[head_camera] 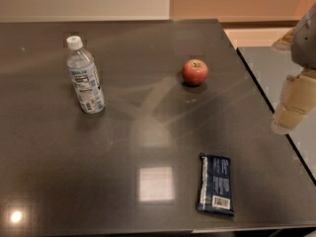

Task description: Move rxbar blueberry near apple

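Counts: one rxbar blueberry (215, 184), one apple (195, 72), one water bottle (85, 80), one gripper (295, 105), all on or over one dark glossy table (59, 157). The bar lies flat near the front edge, right of centre, long side running front to back, with the white barcode patch (221, 201) at its near end. Other print on the wrapper is too small to read. The apple sits upright toward the back right, stem dimple up, well apart from the bar and almost straight behind it. The bottle stands upright at back left, with a white cap (74, 42) on and a label facing the camera, text unreadable; it is far from both task items. The gripper hangs at the right side of the view, over the table's right edge, well apart from the bar and the apple and touching neither. It shows only as blurred cream blocks, but it is open. The grey arm (307, 38) above it is cut off by the frame edge. A second greyish surface (266, 68) shows right of the table, partly hidden behind the gripper. The tabletop has one bright square reflection (155, 183) left of the bar and one small light spot (16, 216) at front left. The table's near edge shows along the bottom.
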